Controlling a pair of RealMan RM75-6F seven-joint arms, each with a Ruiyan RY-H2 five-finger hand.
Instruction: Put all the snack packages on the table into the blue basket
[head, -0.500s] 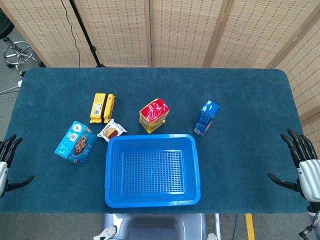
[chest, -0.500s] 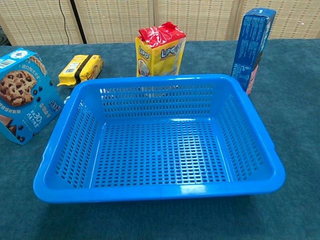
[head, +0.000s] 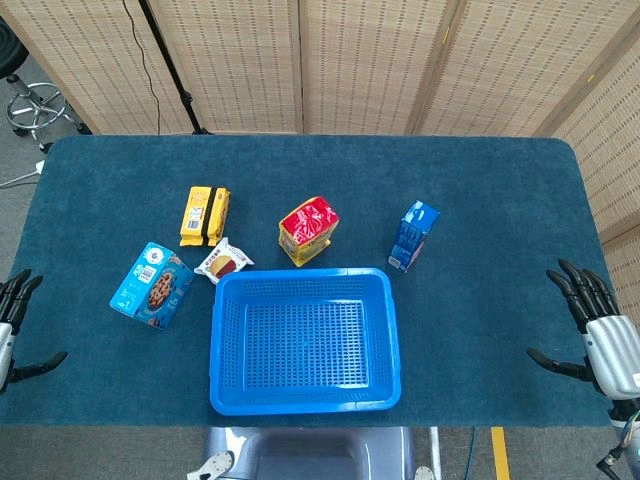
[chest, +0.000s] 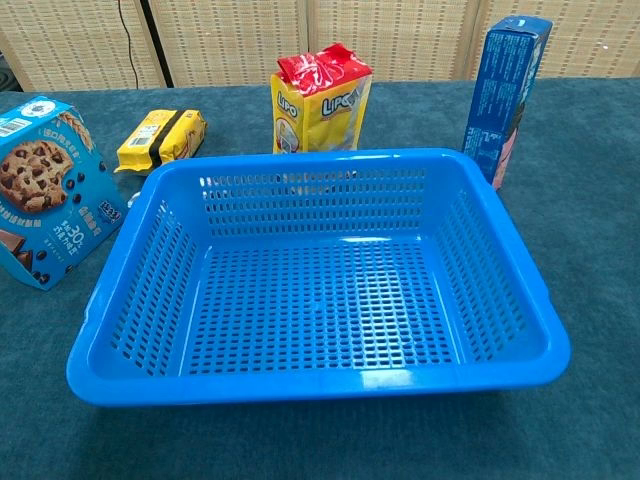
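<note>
The blue basket (head: 305, 340) (chest: 315, 275) sits empty at the table's near middle. Behind it stands a red and yellow snack bag (head: 308, 229) (chest: 320, 97). A tall blue box (head: 413, 236) (chest: 508, 95) stands upright to its right. Left of the basket lie a small white snack packet (head: 223, 261), a yellow pack (head: 204, 214) (chest: 162, 138) and a light blue cookie box (head: 152, 285) (chest: 48, 190). My left hand (head: 12, 330) is at the left table edge, open and empty. My right hand (head: 592, 328) is at the right edge, fingers spread, holding nothing.
The table (head: 480, 190) is covered in dark blue cloth. Woven screens (head: 360, 60) stand behind it. A stool (head: 35, 105) and a black stand (head: 170, 65) are at the back left.
My right hand has shifted slightly left toward the table. The left hand and the packages have not moved.
</note>
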